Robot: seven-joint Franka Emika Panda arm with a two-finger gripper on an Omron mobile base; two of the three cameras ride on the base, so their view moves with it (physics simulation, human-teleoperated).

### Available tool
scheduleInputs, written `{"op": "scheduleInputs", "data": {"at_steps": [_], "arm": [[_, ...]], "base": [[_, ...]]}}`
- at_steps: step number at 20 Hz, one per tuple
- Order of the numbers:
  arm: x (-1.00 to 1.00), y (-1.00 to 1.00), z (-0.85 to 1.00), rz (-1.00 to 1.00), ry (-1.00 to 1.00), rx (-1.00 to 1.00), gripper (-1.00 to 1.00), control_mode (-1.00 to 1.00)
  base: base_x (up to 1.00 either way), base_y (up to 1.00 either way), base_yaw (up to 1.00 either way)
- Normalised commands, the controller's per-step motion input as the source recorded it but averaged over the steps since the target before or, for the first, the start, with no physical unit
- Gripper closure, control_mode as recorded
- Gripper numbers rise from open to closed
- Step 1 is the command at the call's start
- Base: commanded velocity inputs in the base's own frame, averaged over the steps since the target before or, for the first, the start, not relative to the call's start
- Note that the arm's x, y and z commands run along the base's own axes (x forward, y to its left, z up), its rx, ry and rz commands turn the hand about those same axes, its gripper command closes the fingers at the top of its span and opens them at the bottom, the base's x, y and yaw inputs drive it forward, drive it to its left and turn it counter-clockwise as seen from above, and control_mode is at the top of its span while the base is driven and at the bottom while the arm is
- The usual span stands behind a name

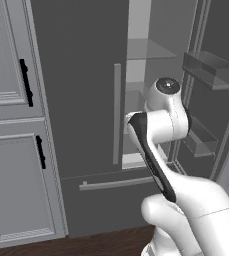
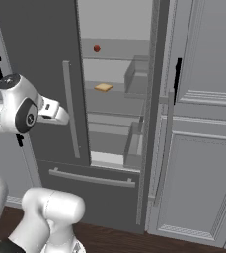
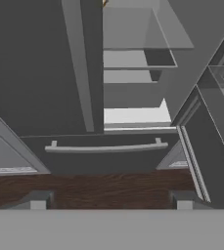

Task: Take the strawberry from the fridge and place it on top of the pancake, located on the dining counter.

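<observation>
Strawberry (image 2: pixel 96 48) sits on an upper shelf of the open fridge (image 2: pixel 40 59), at eleven o'clock from a tan slice (image 2: pixel 103 87). Claw (image 3: pixel 108 200) fingers spread apart, pinching nothing.

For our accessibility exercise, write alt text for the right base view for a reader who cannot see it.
The fridge stands with its right door open, showing pale shelves with the strawberry on an upper one and a tan food item below it. The white arm's gripper hangs before the closed left door.
</observation>
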Motion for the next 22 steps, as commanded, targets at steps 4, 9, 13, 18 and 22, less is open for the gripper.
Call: {"op": "scheduleInputs", "data": {"at_steps": [4, 9, 13, 18, 22], "arm": [[0.62, 0.36, -0.19, 0.00, -0.01, 0.00, -1.00, -1.00], [0.70, 0.22, -0.38, 0.00, 0.00, 0.00, -1.00, -1.00], [0.70, 0.01, -0.44, 0.00, -0.02, 0.00, -1.00, -1.00], [0.91, 0.21, -0.34, 0.00, 0.00, -0.02, -1.00, -1.00], [0.83, 0.18, -0.24, 0.00, 0.00, -0.01, -1.00, -1.00]], "base": [[0.00, 0.00, 0.00], [0.00, 0.00, 0.00], [0.00, 0.00, 0.00], [0.00, 0.00, 0.00], [0.00, 0.00, 0.00]]}}
